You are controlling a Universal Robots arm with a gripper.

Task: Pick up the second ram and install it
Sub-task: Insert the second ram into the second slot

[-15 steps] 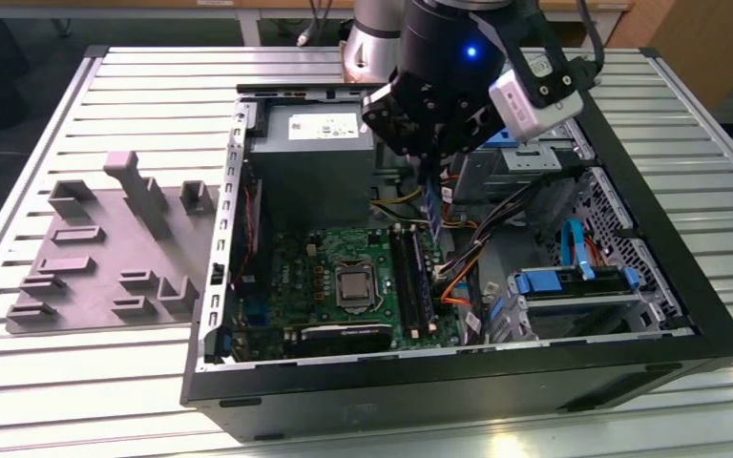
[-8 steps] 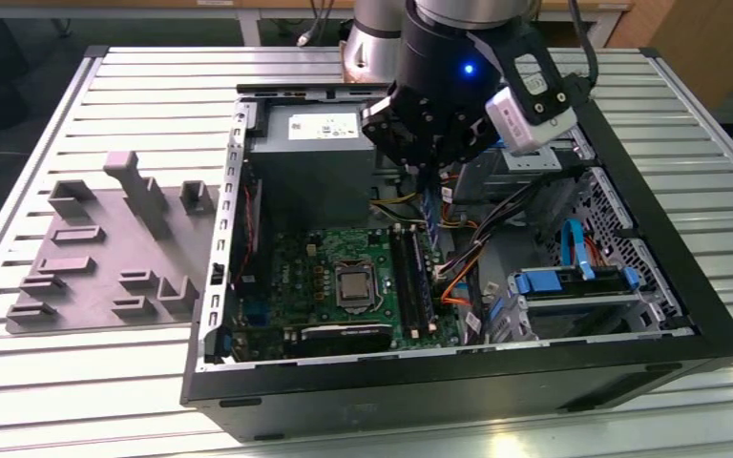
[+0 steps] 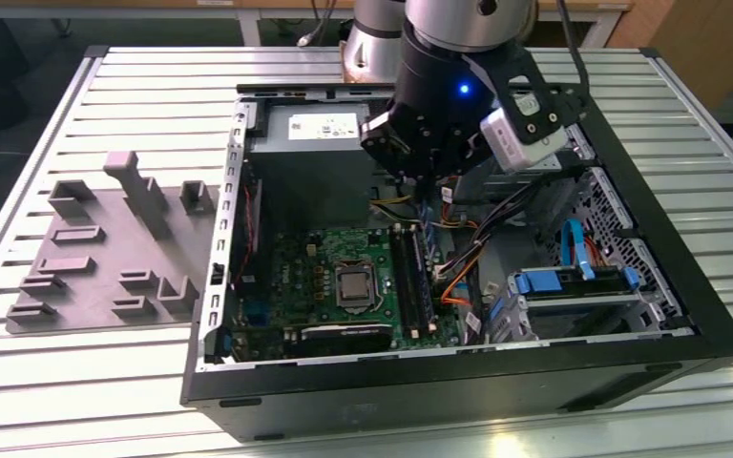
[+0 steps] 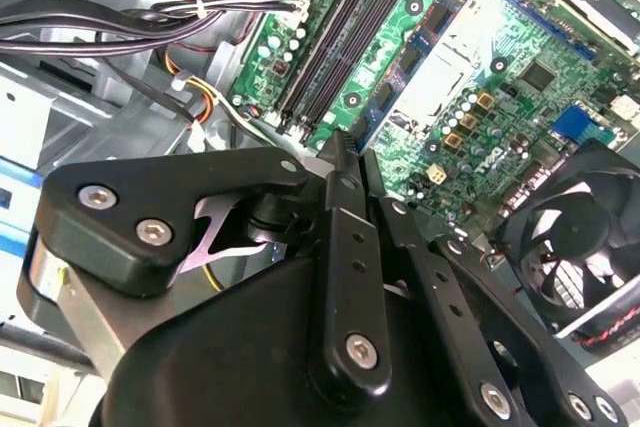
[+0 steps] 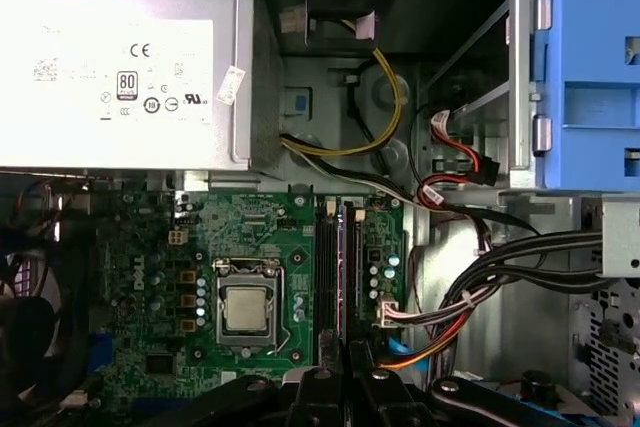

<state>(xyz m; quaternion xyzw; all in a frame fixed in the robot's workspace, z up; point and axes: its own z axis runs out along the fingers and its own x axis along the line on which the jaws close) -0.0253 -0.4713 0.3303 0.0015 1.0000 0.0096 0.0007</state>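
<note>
The hand (image 4: 345, 162) is seen pressed together on a thin memory stick (image 5: 340, 277) held edge-on, above the black slots (image 5: 328, 267) of the green motherboard (image 5: 250, 247) inside the open computer case (image 3: 672, 315). A grey tray (image 3: 99, 258) is seen on the desk (image 3: 35, 382), at the exterior view's left, well apart.

Slatted metal table (image 3: 672, 114), wooden furniture (image 3: 704, 38) behind
</note>
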